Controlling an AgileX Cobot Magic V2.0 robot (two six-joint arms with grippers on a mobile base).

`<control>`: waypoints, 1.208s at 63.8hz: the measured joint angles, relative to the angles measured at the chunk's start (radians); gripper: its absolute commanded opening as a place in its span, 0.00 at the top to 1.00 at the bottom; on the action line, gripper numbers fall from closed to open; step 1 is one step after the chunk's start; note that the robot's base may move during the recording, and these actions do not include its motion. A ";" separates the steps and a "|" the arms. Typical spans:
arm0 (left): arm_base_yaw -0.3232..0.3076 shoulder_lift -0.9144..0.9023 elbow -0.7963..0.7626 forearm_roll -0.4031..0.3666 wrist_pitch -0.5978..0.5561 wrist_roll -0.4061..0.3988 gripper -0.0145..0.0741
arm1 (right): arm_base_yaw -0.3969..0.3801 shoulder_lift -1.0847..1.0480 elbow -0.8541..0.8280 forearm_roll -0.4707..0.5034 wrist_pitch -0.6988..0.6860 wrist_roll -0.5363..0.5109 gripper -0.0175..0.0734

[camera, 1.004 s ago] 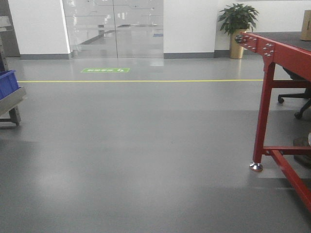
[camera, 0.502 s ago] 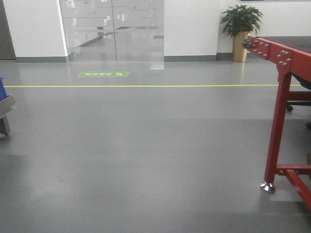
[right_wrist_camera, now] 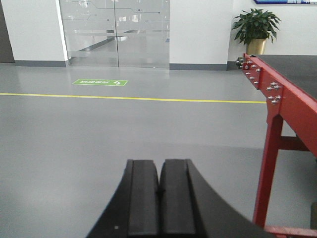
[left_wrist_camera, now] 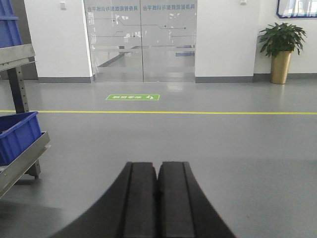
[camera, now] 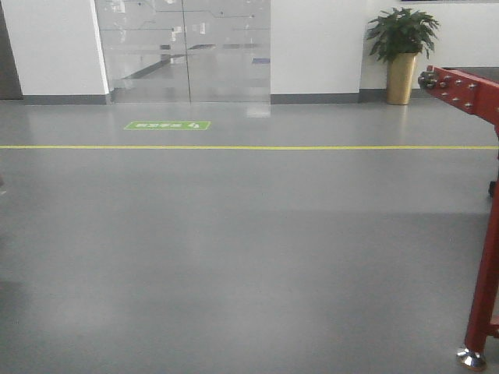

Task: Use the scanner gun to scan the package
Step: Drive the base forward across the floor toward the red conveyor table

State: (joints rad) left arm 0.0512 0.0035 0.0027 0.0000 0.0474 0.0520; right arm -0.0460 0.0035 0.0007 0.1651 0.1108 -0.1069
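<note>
Front view, floor: glossy grey floor point(camera: 234, 257) fills most of the picture, with blurred reflections.
Front view, markings: thin yellow floor line point(camera: 249, 147) runs from side to side; beyond it lies a green rectangular floor sign point(camera: 168, 125), its print too small to read.
Front view, back wall: frosted glass double doors point(camera: 187, 51) cut off at the top; to the right stands a leafy green plant in a gold pot point(camera: 401, 54).
Front view, right edge: red bolted metal table frame point(camera: 468, 89), cut off by the picture edge; one leg ends in a silver foot point(camera: 471, 358) on the floor.
Left wrist view, tool: left gripper point(left_wrist_camera: 157, 171), two black fingers pressed flat together with nothing between them, over bare floor.
Left wrist view, left edge: blue plastic crate point(left_wrist_camera: 17, 136) sits on a grey metal rack point(left_wrist_camera: 25, 161), both partly out of frame; a second blue crate point(left_wrist_camera: 9, 25) higher up shows only a corner.
Left wrist view, far end: the doors, sign, line and plant, well apart from the fingers.
Right wrist view, tool: right gripper point(right_wrist_camera: 159, 168), black fingers closed against each other, holding nothing.
Right wrist view, right side: the red frame carries a dark tabletop point(right_wrist_camera: 292, 69), cut off at the edge; its end hides the base of the gold pot.
Package and scanner gun: their place cannot be told from these views.
</note>
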 measured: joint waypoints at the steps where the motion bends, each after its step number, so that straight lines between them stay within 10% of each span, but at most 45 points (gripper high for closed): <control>1: 0.000 0.000 0.000 0.000 0.000 0.000 0.96 | 0.000 0.000 0.000 0.000 0.000 0.000 0.99; 77: 0.000 0.000 0.000 0.000 0.000 0.000 0.96 | 0.000 0.000 0.000 0.000 0.000 0.000 0.99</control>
State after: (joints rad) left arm 0.0512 0.0035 0.0027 0.0000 0.0474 0.0520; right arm -0.0460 0.0035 0.0007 0.1651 0.1108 -0.1069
